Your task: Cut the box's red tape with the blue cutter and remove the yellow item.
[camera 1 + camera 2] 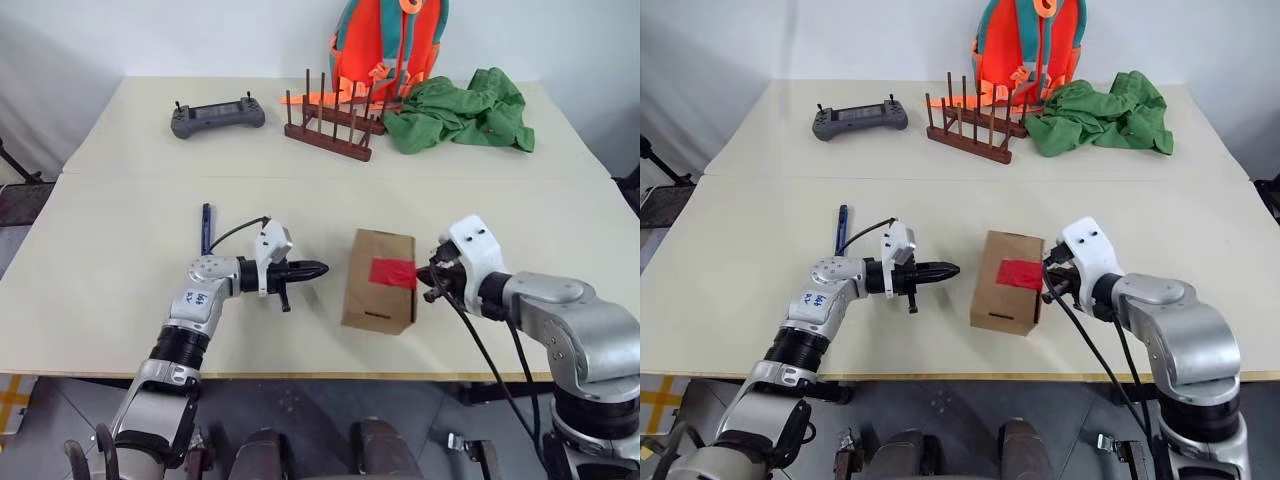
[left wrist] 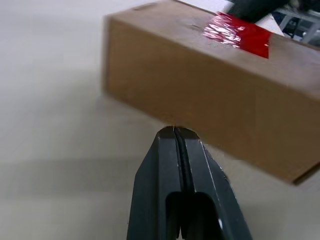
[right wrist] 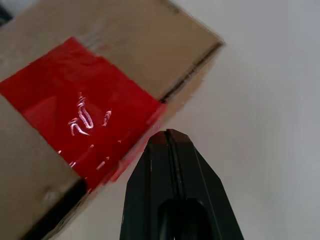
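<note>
With both the left gripper [image 1: 318, 268] and right gripper [image 1: 432, 278] pressed together and empty beside the box [image 1: 379, 280], we first fetch the blue cutter [image 1: 206, 227] lying well left of the box before touching the intact red tape [image 1: 393, 272].

Taped box [image 1: 1007, 282] mid-table between two closed grippers: left [image 1: 948, 270] just short, right [image 1: 1047, 283] at tape [image 1: 1019, 274] edge. Cutter [image 1: 841, 227] beyond left arm.

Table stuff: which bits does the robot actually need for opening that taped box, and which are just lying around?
For the job:
box
red tape, uncut
blue cutter, lying on the table, not held

Just lying about:
grey controller
wooden rack
green cloth
orange backpack
</note>
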Robot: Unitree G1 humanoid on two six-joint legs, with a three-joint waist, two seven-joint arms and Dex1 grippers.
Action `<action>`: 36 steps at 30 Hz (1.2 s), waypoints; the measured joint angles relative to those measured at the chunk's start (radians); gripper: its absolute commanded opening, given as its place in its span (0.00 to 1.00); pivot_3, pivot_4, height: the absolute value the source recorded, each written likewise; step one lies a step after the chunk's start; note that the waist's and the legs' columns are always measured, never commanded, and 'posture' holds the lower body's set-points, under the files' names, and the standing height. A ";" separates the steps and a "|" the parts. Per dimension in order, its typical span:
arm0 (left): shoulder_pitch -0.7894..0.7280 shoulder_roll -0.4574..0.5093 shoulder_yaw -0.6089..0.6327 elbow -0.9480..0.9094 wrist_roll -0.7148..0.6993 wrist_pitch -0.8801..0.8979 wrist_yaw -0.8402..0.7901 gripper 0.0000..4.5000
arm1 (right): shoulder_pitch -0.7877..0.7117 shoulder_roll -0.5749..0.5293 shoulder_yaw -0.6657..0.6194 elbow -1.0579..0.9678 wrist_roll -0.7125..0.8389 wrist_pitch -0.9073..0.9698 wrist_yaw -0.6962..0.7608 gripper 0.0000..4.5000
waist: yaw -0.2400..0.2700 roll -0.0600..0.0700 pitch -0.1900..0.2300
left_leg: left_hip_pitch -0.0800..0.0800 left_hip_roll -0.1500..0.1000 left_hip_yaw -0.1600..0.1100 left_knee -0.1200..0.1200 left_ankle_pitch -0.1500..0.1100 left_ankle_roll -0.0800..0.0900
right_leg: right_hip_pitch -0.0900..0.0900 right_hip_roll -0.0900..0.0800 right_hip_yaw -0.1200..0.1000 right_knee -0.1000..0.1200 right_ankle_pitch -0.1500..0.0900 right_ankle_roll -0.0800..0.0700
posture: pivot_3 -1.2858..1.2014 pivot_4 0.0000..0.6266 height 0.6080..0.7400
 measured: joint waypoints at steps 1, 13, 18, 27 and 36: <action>0.020 0.000 0.000 -0.037 -0.001 0.017 0.010 0.00 | -0.003 0.002 0.006 0.023 0.000 -0.019 -0.011 0.00 | 0.002 0.000 0.000 | 0.000 -0.001 -0.001 0.000 0.000 0.000 | 0.001 -0.001 -0.001 -0.001 0.000 0.000 | 0.52 0.24 1.00; 0.135 -0.103 -0.055 -0.205 -0.013 0.124 0.137 0.00 | -0.076 0.028 0.056 0.255 -0.001 -0.232 -0.053 0.00 | 0.002 0.000 0.000 | 0.000 -0.004 -0.001 0.000 -0.001 0.003 | 0.002 -0.002 -0.005 -0.003 0.000 0.000 | 0.52 0.24 1.00; 0.134 -0.120 -0.077 -0.231 -0.020 0.149 0.147 0.00 | -0.135 0.028 0.081 0.347 0.001 -0.306 -0.039 0.00 | 0.000 0.000 0.000 | 0.000 -0.004 -0.001 -0.001 -0.001 0.003 | 0.002 -0.002 -0.005 -0.002 0.000 0.000 | 0.52 0.24 1.00; 0.119 -0.154 -0.135 -0.229 -0.019 0.136 0.153 0.00 | -0.195 0.030 0.116 0.405 0.013 -0.405 -0.008 0.00 | 0.002 0.000 0.000 | -0.001 -0.004 -0.003 -0.001 -0.001 0.004 | 0.003 -0.004 -0.007 -0.003 0.000 0.001 | 0.52 0.24 1.00; 0.111 0.030 0.029 -0.182 -0.057 0.142 0.137 0.00 | -0.059 -0.064 -0.227 0.131 0.064 -0.238 -0.083 0.00 | 0.003 0.000 0.000 | -0.002 -0.004 -0.006 -0.004 -0.001 0.003 | 0.004 -0.005 -0.009 -0.008 0.000 0.001 | 0.52 0.24 1.00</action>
